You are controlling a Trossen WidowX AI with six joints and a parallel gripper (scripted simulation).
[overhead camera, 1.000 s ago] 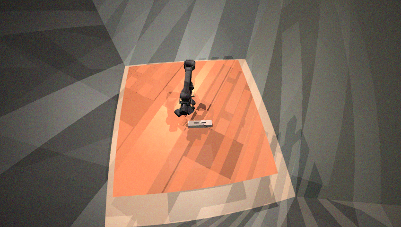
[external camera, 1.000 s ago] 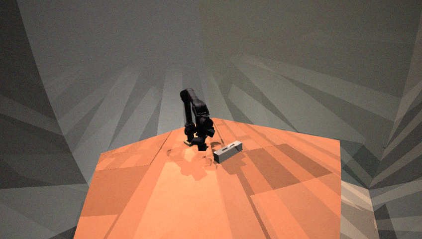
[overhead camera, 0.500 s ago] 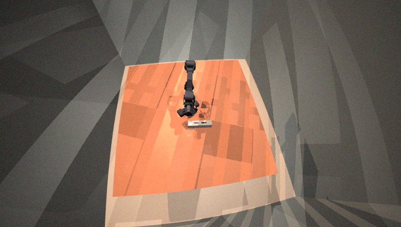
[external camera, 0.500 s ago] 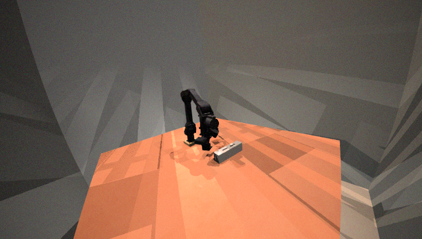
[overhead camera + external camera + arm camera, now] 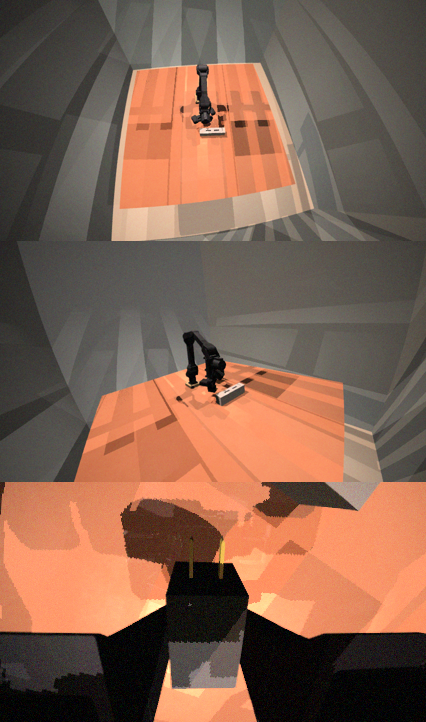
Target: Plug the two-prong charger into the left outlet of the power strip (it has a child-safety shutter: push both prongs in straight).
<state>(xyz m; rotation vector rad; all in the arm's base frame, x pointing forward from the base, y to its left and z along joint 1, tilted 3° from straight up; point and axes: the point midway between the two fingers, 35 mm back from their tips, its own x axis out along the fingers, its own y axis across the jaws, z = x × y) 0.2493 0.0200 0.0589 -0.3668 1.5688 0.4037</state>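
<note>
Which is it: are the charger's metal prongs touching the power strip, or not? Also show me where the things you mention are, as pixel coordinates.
Apart: the wrist view shows table between the prongs (image 5: 221, 559) and the power strip (image 5: 345, 493).
</note>
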